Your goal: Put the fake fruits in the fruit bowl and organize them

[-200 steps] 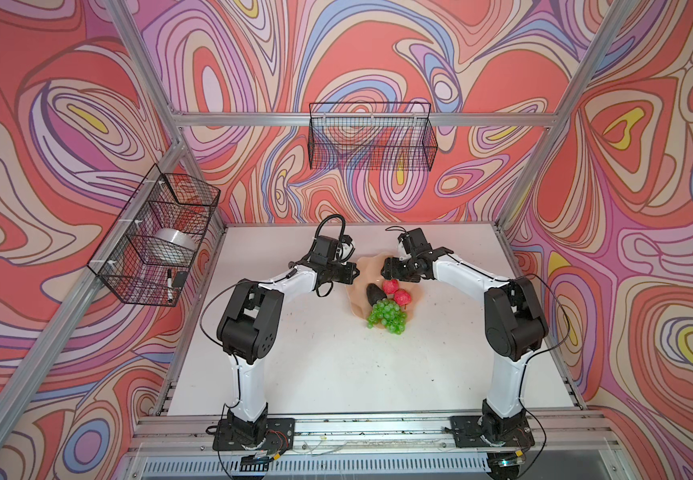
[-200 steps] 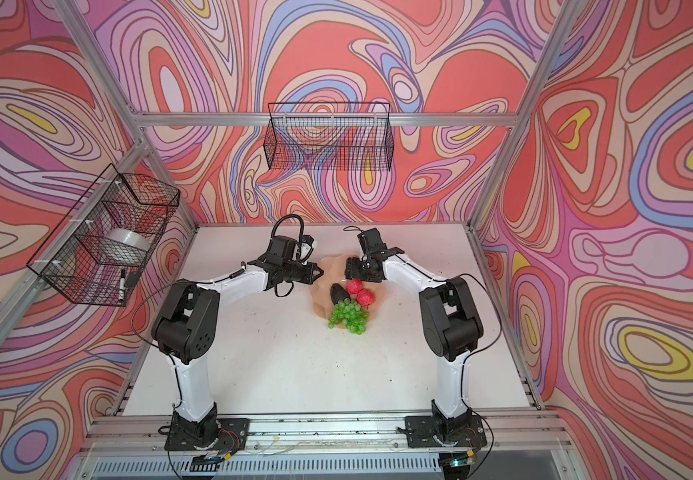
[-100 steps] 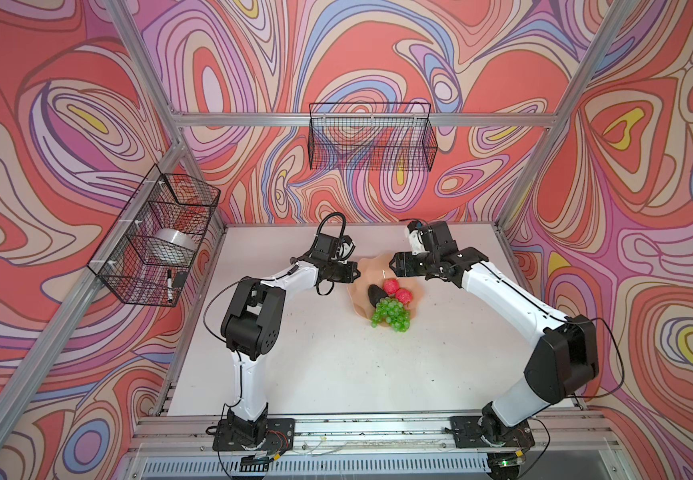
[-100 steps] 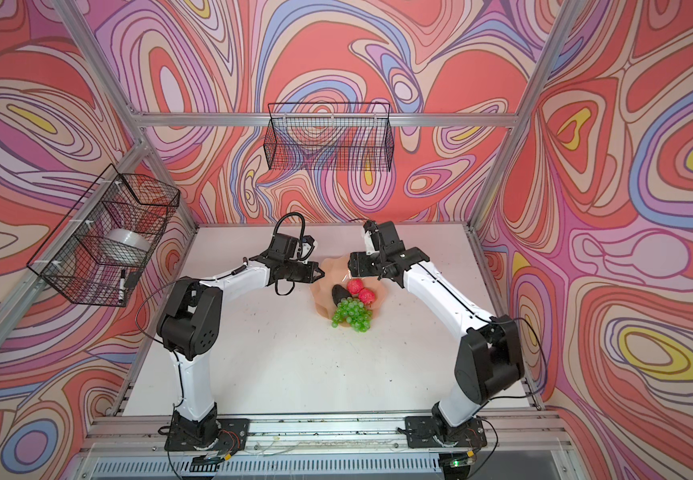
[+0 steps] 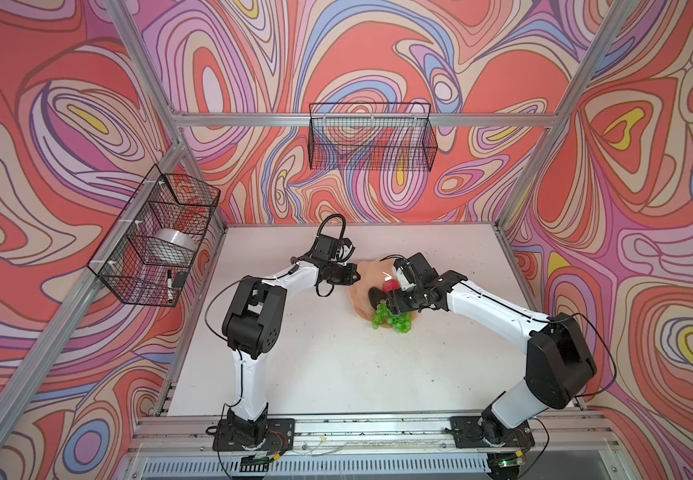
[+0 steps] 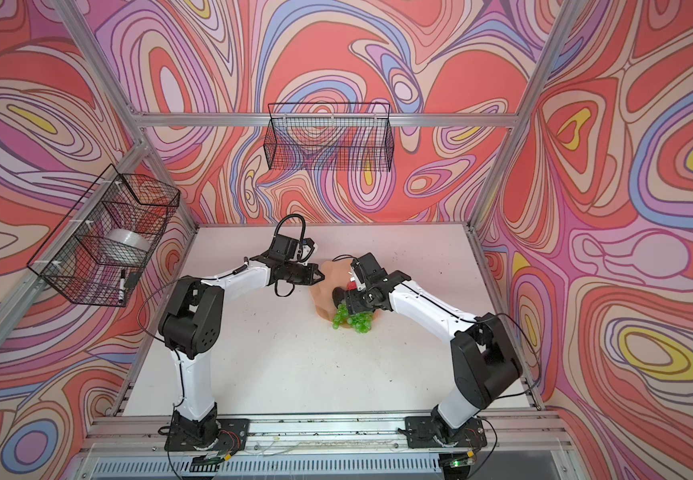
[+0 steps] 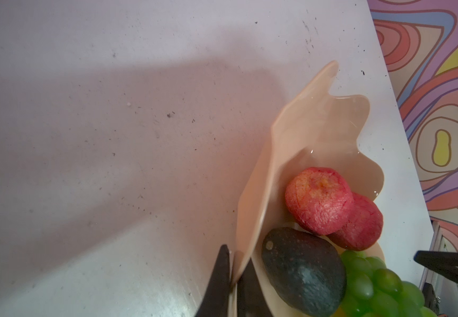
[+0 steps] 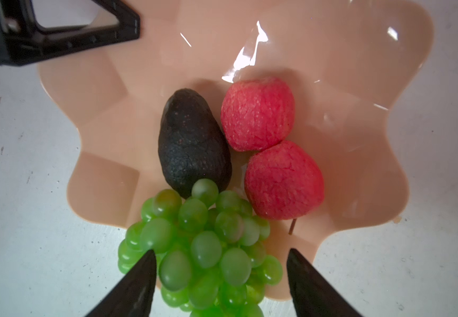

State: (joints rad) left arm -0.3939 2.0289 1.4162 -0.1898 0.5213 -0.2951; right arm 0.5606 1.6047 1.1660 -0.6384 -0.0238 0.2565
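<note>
- The glossy peach scalloped bowl (image 8: 332, 68) is clamped at its rim by the left gripper (image 7: 236, 255).
- The translucent green grape bunch (image 8: 205, 241), overhanging the rim, is framed by the parted jaws of the right gripper (image 8: 221, 252).
- Next, it should probably be grasped and drawn inward.

Top views: right arm (image 5: 419, 286) covers much of the bowl (image 5: 362, 276). One apple (image 5: 390, 286) a red sliver; second hidden. Avocado (image 5: 376, 296) half covered. Right wrist view: grapes (image 8: 203, 247) and right fingers (image 8: 134, 282) run off the edge. Left wrist view cuts the grapes too. Side basket (image 5: 145, 289): pale roll (image 5: 174, 245), perhaps tape, too small to tell.
</note>
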